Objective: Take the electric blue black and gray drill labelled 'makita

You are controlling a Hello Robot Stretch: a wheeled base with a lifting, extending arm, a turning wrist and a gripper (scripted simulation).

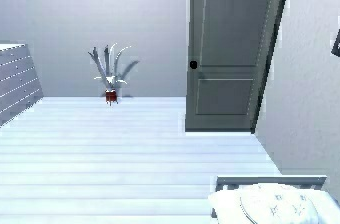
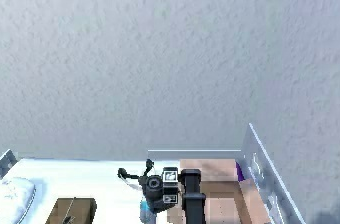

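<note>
In the arm side view my arm (image 2: 190,200) rises as a dark bar from the bottom edge, with two small white marked squares (image 2: 170,180) at its end. Left of them is the gripper's dark body, and the gripper (image 2: 128,177) points its thin fingers to the left over a white surface (image 2: 98,175). A small blue and pale thing (image 2: 146,210) lies just below the gripper body; its shape is too small to name as the drill. I cannot tell whether the gripper holds anything.
On the white surface lie a brown box (image 2: 70,210), a white cushion (image 2: 8,197), tan boxes (image 2: 216,185) and a purple thing (image 2: 240,172) by a pale rail (image 2: 263,170). Ahead are a grey door (image 1: 228,65), a potted plant (image 1: 111,75) and open floor.
</note>
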